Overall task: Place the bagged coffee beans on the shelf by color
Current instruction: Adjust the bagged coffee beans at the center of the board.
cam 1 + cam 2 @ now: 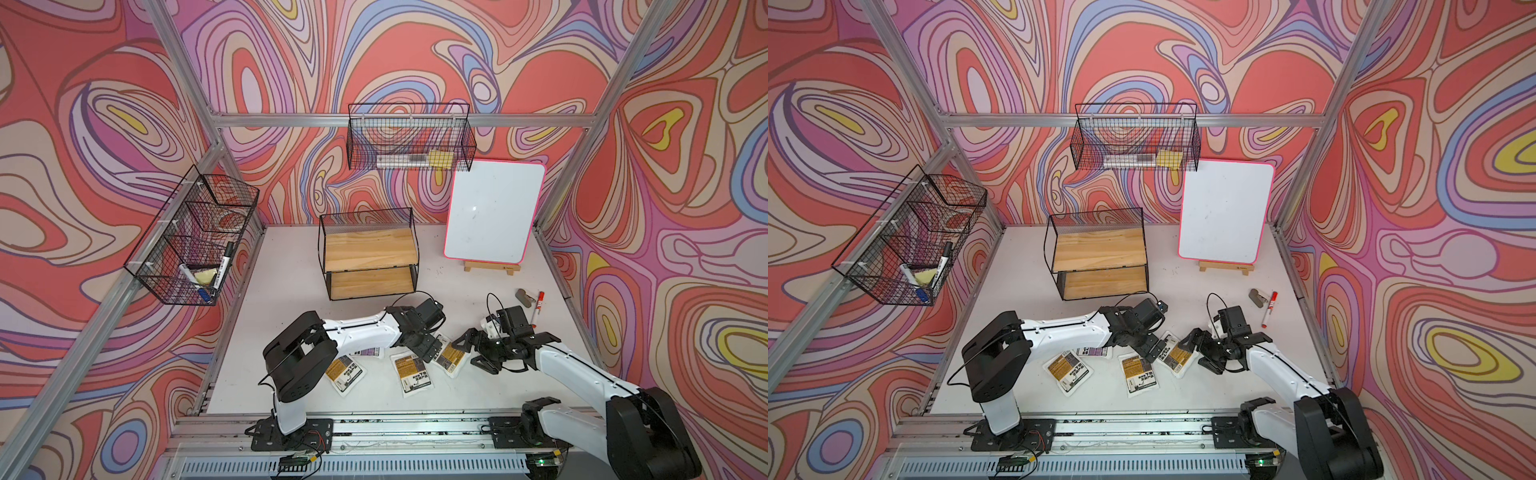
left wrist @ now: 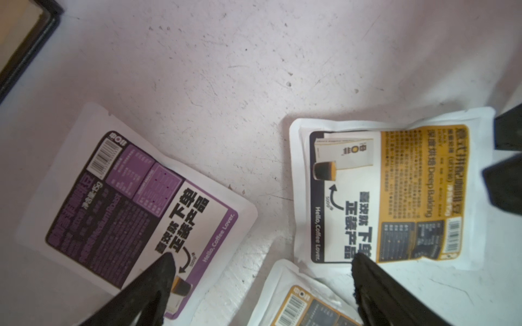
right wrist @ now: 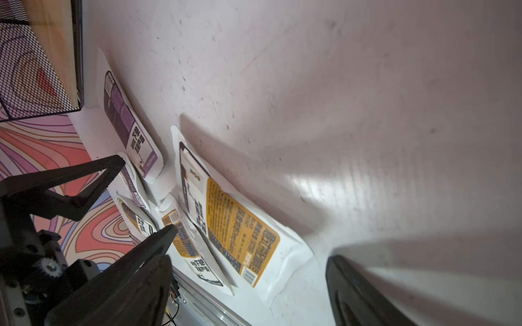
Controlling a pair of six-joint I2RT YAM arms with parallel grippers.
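In both top views the coffee pouches [image 1: 411, 374] lie flat on the white desk [image 1: 291, 291] in the lower centre of the frame. They sit in front of the shelf [image 1: 370, 253], which stands at mid-frame. A half-hidden purple pouch [image 1: 368, 352] peeks out from under the left arm [image 1: 357, 332].

The left wrist view gives the clearest print. The purple pouch [image 2: 135, 214] reads "Hello, Coffee Lover.", "Medium Roast" and "15g". It also has a barcode and bold Chinese characters beside an arrow marked "500g". The orange pouch [image 2: 387, 192], lying apart from it, repeats "Hello, Coffee Lover." and the arrow. It adds "Deep Baking" and a barcode; its small print is too fine to read. A second orange pouch [image 2: 305, 304] shows only a barcode and a round logo.

The left hand [image 2: 265, 259] is spread wide and grips nothing, with one fingertip over the purple pouch and the other over the orange pouch. The right hand [image 3: 254, 248] is also wide open and holds nothing, low beside the orange pouch.
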